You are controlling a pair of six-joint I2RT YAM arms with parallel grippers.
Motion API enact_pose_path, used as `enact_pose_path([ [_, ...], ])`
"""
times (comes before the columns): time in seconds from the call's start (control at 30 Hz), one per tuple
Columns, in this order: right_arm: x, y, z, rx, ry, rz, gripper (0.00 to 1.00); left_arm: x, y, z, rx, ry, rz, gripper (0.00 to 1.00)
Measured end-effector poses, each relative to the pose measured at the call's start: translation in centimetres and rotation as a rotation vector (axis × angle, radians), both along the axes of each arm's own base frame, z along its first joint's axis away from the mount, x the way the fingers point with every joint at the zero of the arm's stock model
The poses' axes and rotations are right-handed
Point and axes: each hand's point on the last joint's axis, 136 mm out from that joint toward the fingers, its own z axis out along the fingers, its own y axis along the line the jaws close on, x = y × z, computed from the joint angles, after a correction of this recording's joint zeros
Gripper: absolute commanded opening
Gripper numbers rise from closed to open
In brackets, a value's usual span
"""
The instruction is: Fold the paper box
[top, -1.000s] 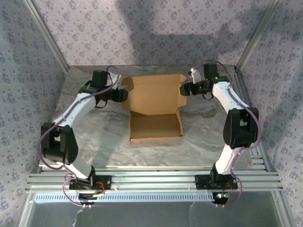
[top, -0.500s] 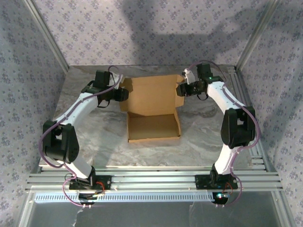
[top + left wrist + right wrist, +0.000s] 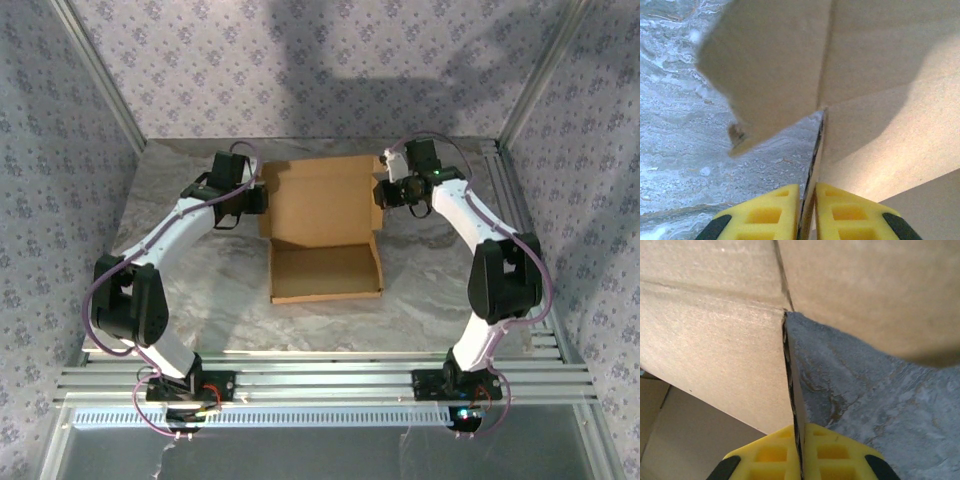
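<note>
The paper box [image 3: 322,225] is plain brown cardboard in the middle of the table: a shallow open tray at the front, its lid panel raised behind it. My left gripper [image 3: 262,198] is shut on the left edge of the lid. In the left wrist view the yellow pads [image 3: 775,212] pinch the thin cardboard edge [image 3: 812,175] between them, with a side flap [image 3: 765,60] hanging above. My right gripper [image 3: 380,193] is shut on the lid's right edge. The right wrist view shows its yellow pads [image 3: 832,452] clamped on the cardboard edge [image 3: 792,385].
The marbled grey tabletop [image 3: 200,300] lies around the box. Patterned walls and aluminium posts [image 3: 100,75] close in the back and sides. A metal rail frame [image 3: 320,380] runs along the near edge by the arm bases.
The right gripper has moved slightly inward, and both grippers have closed on the lid's side edges. The box shifted slightly left.
</note>
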Motion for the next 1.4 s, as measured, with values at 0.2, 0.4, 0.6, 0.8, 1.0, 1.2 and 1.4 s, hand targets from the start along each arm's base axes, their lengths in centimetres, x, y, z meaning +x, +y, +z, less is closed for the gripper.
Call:
enact_pose_path([
  [0.2,-0.8,0.5,-0.1,-0.020,-0.010,-0.063,0.00,0.2,0.0,0.3,-0.040,0.007,0.067,0.00],
  [0.4,-1.3,1.1,0.0,-0.047,-0.042,-0.142,0.00,0.1,0.2,0.5,-0.055,0.009,0.136,0.00],
  [0.6,-2.1,2.0,0.4,-0.084,-0.096,-0.200,0.00,-1.4,0.9,0.8,-0.075,0.002,0.204,0.00],
  [0.8,-3.6,2.4,0.5,-0.070,-0.140,-0.240,0.00,-3.6,1.6,1.2,-0.121,-0.023,0.261,0.00],
  [1.0,-4.4,2.7,0.5,-0.044,-0.159,-0.277,0.00,-4.4,1.7,1.1,-0.161,-0.035,0.308,0.00],
  [1.2,-5.3,2.8,0.6,-0.042,-0.194,-0.340,0.00,-3.9,1.5,1.3,-0.194,-0.081,0.355,0.00],
  [1.4,-4.6,2.3,1.4,-0.012,-0.268,-0.402,0.00,-2.6,0.7,2.2,-0.270,-0.167,0.355,0.00],
])
